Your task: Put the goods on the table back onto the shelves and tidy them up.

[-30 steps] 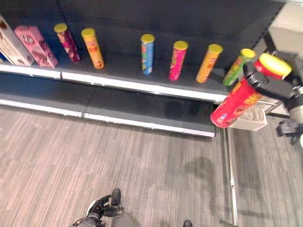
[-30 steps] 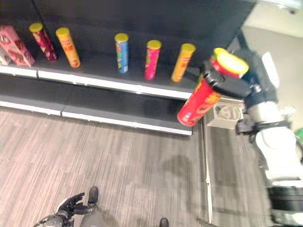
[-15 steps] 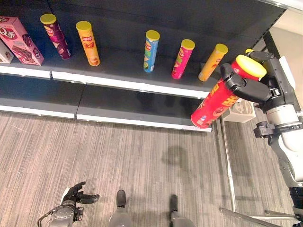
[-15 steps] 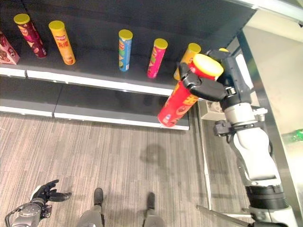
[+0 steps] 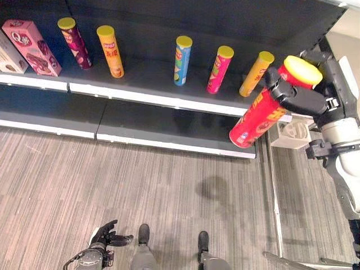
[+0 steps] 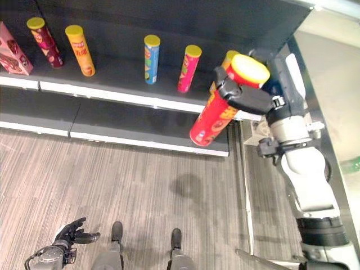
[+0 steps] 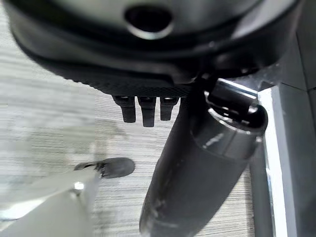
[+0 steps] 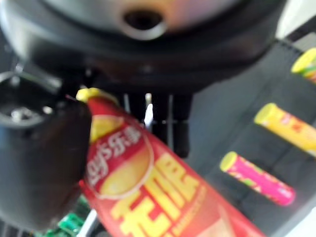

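My right hand (image 5: 301,98) is shut on a tall red chip can (image 5: 260,115) with a yellow lid, near its top. The can hangs tilted in the air in front of the right end of the upper shelf (image 5: 152,97). In the right wrist view the red can (image 8: 143,182) lies between thumb and fingers. On that shelf stand a maroon can (image 5: 74,35), an orange can (image 5: 110,50), a blue can (image 5: 182,60), a pink can (image 5: 219,69) and a yellow can (image 5: 256,73). My left hand (image 5: 104,236) hangs low over the floor, open and holding nothing.
A pink box (image 5: 31,39) leans at the shelf's left end beside a pale box (image 5: 7,53). The lower shelf (image 5: 169,126) is bare. A white box (image 5: 292,134) sits by the shelf's right end, and a metal rail (image 5: 274,197) runs along the floor.
The view has shifted. The red can stays in my right hand and has risen slightly at the shelf's right end. My left hand shows a little further right.
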`<state>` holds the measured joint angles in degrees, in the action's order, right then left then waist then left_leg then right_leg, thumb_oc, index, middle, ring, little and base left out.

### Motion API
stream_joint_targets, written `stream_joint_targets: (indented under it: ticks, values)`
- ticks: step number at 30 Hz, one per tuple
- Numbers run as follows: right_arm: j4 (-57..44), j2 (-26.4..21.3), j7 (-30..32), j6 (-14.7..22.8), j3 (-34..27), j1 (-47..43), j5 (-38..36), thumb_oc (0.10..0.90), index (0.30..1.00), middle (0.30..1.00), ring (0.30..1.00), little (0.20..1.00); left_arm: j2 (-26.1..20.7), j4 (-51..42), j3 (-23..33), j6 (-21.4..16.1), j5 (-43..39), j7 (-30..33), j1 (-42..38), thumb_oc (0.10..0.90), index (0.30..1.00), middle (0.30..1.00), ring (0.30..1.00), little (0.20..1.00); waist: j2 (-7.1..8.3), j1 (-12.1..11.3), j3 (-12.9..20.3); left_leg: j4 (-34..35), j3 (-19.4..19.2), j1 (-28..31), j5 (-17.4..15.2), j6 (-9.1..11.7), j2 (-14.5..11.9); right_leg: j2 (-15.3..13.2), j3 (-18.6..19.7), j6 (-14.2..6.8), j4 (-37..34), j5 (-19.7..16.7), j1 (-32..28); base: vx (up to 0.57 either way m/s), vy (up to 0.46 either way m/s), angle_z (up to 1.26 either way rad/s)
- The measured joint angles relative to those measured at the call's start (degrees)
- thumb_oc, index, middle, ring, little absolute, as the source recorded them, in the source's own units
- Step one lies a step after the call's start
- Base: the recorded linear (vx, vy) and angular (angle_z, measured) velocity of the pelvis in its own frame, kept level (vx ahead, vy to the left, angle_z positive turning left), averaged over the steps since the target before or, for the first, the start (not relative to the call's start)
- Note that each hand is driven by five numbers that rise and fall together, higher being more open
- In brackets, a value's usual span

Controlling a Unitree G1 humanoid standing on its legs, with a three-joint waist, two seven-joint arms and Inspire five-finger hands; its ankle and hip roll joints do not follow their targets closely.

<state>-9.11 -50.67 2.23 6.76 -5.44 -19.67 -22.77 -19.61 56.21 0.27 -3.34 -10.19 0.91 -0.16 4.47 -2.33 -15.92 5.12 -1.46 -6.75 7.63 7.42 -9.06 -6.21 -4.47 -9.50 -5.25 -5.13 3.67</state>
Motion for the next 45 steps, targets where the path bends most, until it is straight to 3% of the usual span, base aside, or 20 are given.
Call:
stream_joint_targets:
  ticks: [3, 5, 6, 9, 11, 12, 13, 14, 15, 16, 18, 20, 21, 23, 25, 27, 28, 29, 32, 45]
  values:
    - [-1.1, -0.1, -0.1, 0.1, -0.1, 0.4, 0.3, 0.4, 0.3, 0.3, 0.3, 0.3, 2.4, -2.1, 0.5, 0.2, -1.9, 0.5, 2.2, 0.8, 0.9, 0.9, 0.9, 0.9, -0.19, 0.0, -0.1, -3.4, 0.8, -0.8, -0.4, 0.7, 0.0, 0.6, -1.0, 1.2, 0.2, 0.9, -1.3, 0.11, -0.032, 0.22]
    - [-1.3, -0.1, -0.2, 0.2, -0.3, 1.5, 1.8, 0.4, 0.3, 0.3, 0.3, 0.3, 4.2, -3.6, 0.4, 0.0, -5.7, 1.1, 1.2, 0.8, 0.9, 0.9, 0.9, 0.9, 1.35, -0.9, -1.5, -20.4, 5.9, -9.4, -3.1, 3.6, 1.1, -1.5, -2.2, 3.1, 0.1, 0.9, -2.4, 0.23, 0.266, 0.27]
    - [-1.4, 0.1, -0.2, 0.2, -0.3, 1.8, 1.8, 0.4, 0.3, 0.3, 0.3, 0.3, 4.3, -3.5, 0.2, 0.0, -5.7, 1.1, 0.7, 0.8, 0.9, 0.9, 0.9, 0.9, 1.43, -1.3, -1.7, -22.3, 6.7, -10.7, -5.6, 3.9, 0.6, -1.7, -2.1, 3.4, 0.0, 0.7, -2.5, 0.3, 0.395, -0.04]
    - [-1.5, 2.0, 0.0, 0.2, -2.5, 5.4, 2.2, 0.4, 0.3, 0.3, 0.3, 0.3, 4.1, -3.2, 0.2, 0.0, -6.0, 1.1, 0.9, 0.8, 0.9, 0.9, 0.9, 0.9, -0.07, -1.0, -1.3, -7.1, 8.2, -9.1, -4.9, 6.3, -11.9, -1.3, -1.2, 1.8, 0.0, 1.9, -3.2, 0.22, 0.418, -0.04]
    - [-1.1, 2.9, 0.4, 0.2, -4.7, 7.6, 2.2, 0.4, 0.3, 0.3, 0.3, 0.3, 4.0, -2.7, 0.2, 0.0, -5.6, 1.1, 0.2, 0.8, 0.9, 0.9, 0.9, 0.9, -0.75, -1.2, -1.0, -1.5, 8.2, -9.2, -4.0, 7.9, -15.1, -1.8, -1.0, 0.5, 0.0, 2.1, -3.3, 0.05, 0.606, -0.19]
    - [-1.1, 5.0, 0.7, -0.2, -6.7, 8.8, 2.8, 0.4, 0.3, 0.3, 0.3, 0.3, 3.7, -2.2, 0.2, 0.1, -5.4, 1.0, -0.6, 0.8, 0.9, 0.9, 0.9, 0.9, -0.85, -2.1, -0.8, -0.9, 8.3, -8.2, -4.0, 7.6, -13.5, -4.2, 0.5, -1.2, 0.0, 1.8, -2.9, -0.07, 0.711, -0.67]
    - [-1.1, 6.7, 0.9, -0.1, -7.4, 9.0, 3.2, 0.4, 0.3, 0.3, 0.3, 0.3, 3.1, -1.8, -0.5, 0.4, -5.3, 1.0, -0.7, 0.8, 0.9, 0.9, 0.9, 0.9, -0.79, -1.6, -0.6, -1.3, 9.6, -7.1, 0.5, 7.9, -10.2, -6.0, 1.6, -1.7, 0.3, 1.3, -2.3, -0.17, 0.878, -0.94]
    - [-1.3, 9.5, 1.9, -0.7, -4.6, 8.3, 4.5, 0.4, 0.3, 0.3, 0.3, 0.3, -0.5, 2.0, -1.9, 1.3, -4.7, 1.1, -4.5, 0.8, 0.9, 0.9, 0.9, 0.9, 2.57, -0.7, -0.6, -6.8, 6.1, -10.8, -0.4, 4.3, -3.9, -11.5, 0.9, 2.5, 3.3, -6.1, 3.1, -0.13, 0.694, -1.19]
    - [-1.4, 9.7, 1.9, -1.9, -0.6, 7.9, 5.6, 0.4, 0.3, 0.3, 0.3, 0.3, -2.3, 0.8, -1.1, 1.1, -3.7, 1.1, -4.3, 0.8, 0.9, 0.9, 0.9, 0.9, 2.45, -0.8, -0.6, -9.1, 1.6, -10.5, -1.7, 1.5, -2.8, -12.4, -0.3, 5.7, 1.9, -19.9, 6.0, -0.16, 0.633, -1.4]
    - [-1.4, 9.5, 1.6, -2.1, 3.0, 7.9, 6.0, 0.4, 0.3, 0.3, 0.3, 0.3, -4.2, 0.4, 0.6, 0.9, -3.2, 1.0, -4.2, 0.8, 0.9, 0.9, 0.9, 0.9, 1.96, -1.6, -0.5, -8.3, -2.3, -7.7, -2.6, -1.6, -2.5, -12.0, -3.9, 2.8, 2.8, -18.9, 6.6, -0.11, 0.554, -1.34]
    - [-1.9, 7.7, 1.0, -2.1, 5.2, 7.3, 6.1, 0.4, 0.3, 0.3, 0.3, 0.3, -5.6, -0.2, 3.5, 0.4, -3.2, 1.1, -3.9, 0.8, 0.9, 0.9, 0.9, 0.9, 1.28, -2.0, -0.3, -4.7, -5.2, -3.8, -2.1, -4.7, -0.6, -8.4, -12.0, -4.6, 7.7, -9.4, 5.2, -0.09, 0.515, -0.62]
    - [-2.3, 3.3, 0.6, -1.7, 4.7, 5.8, 6.1, 0.4, 0.3, 0.3, 0.3, 0.3, -5.8, -0.6, 6.2, -1.0, -3.1, 1.3, -3.5, 0.8, 0.9, 0.9, 0.9, 0.9, 0.93, -2.3, 0.5, -1.3, -6.3, -2.1, -0.9, -6.5, 1.5, -3.5, -13.5, -5.5, 14.0, -0.4, 4.8, -0.02, 0.256, -0.25]
    - [-2.3, 1.1, 0.7, -1.2, 3.4, 4.5, 6.2, 0.4, 0.3, 0.3, 0.3, 0.3, -5.6, -0.8, 6.1, -1.0, -3.1, 1.4, -2.8, 0.8, 0.9, 0.9, 0.9, 0.9, 1.17, -3.2, 1.3, -0.7, -7.3, -2.2, -0.9, -7.1, 3.7, -0.5, -12.3, -4.4, 9.8, 3.2, 2.3, 0.0, 0.215, -0.19]
    - [-2.2, 0.5, 1.2, -1.0, 1.5, 2.0, 6.2, 0.4, 0.3, 0.3, 0.3, 0.3, -4.3, 0.4, 5.9, -0.5, -3.0, 1.3, -2.4, 0.8, 0.9, 0.9, 0.9, 0.9, 1.18, -3.0, 1.4, -0.7, -7.3, -2.4, -0.9, -7.1, 7.1, 0.2, -10.2, -1.9, 0.9, 1.0, -3.2, 0.01, 0.165, -0.02]
    - [-2.3, 0.5, 1.8, -0.4, -0.9, 2.8, 6.2, 0.4, 0.3, 0.3, 0.3, 0.3, -2.5, 1.5, 5.3, 0.0, -3.0, 1.3, -2.2, 0.8, 0.9, 0.9, 0.9, 0.9, 0.76, -2.6, 1.6, -0.6, -5.3, -3.1, -0.6, -7.7, 8.2, -0.5, -5.8, -1.6, 1.6, 1.0, -3.3, 0.01, 0.024, 0.35]
    - [-1.3, 0.6, 1.8, -0.4, -0.6, 3.7, 6.3, 0.4, 0.3, 0.3, 0.3, 0.3, -1.8, 1.8, 2.3, 1.2, -2.7, 0.9, -1.0, 0.8, 0.9, 0.9, 0.9, 0.9, 1.3, -2.5, 2.2, -0.2, -3.7, -3.1, 0.0, -8.2, 7.4, 1.1, -1.5, -5.0, 2.2, 5.4, 0.0, 0.05, -0.04, 0.51]
    - [-1.4, 0.8, 1.8, -0.4, -0.5, 3.6, 6.3, 0.4, 0.3, 0.3, 0.3, 0.3, -1.5, 1.6, 2.0, 1.2, -2.7, 0.8, -0.3, 0.8, 0.9, 0.9, 0.9, 0.9, 2.19, -2.6, 2.8, -0.1, -2.7, -2.9, -0.1, -8.0, 8.3, 1.0, -1.3, -4.8, 0.8, 5.2, 0.7, 0.06, -0.063, 0.94]
    - [-1.7, 1.4, 1.9, -0.2, -0.6, 3.4, 6.4, 0.4, 0.3, 0.3, 0.3, 0.3, -0.4, 1.6, 2.0, 1.4, -2.7, 0.9, 0.1, 0.8, 0.9, 0.9, 0.9, 0.9, 2.01, -1.0, 2.8, 0.0, -0.2, -2.5, 0.1, -7.4, 9.4, 1.5, -1.3, -0.9, -0.5, 3.2, -0.8, 0.03, -0.048, 0.75]
    - [-2.9, 1.9, 1.2, -0.2, 0.1, 3.4, 6.8, 0.4, 0.3, 0.3, 0.3, 0.3, 0.5, -0.3, 2.0, 1.2, -2.2, 0.9, 2.1, 0.8, 0.9, 0.9, 0.9, 0.9, 1.07, -2.8, 2.9, 0.0, -0.5, -2.0, 0.2, -6.4, 8.1, 2.6, -1.6, 0.6, -0.1, 2.6, -1.2, 0.02, -0.063, 0.14]
    - [-2.7, 2.2, -0.8, -0.4, 3.0, 3.4, 8.8, 0.4, 0.3, 0.3, 0.3, 0.3, 1.9, -0.1, 2.0, 1.2, -0.1, 1.0, 3.3, 0.8, 0.9, 0.9, 0.9, 0.9, -1.75, -1.4, 2.6, 0.0, 1.1, -1.5, 1.2, -4.9, 7.1, 4.1, -3.2, 0.8, -0.1, 2.6, -2.3, 0.0, -0.03, 0.05]
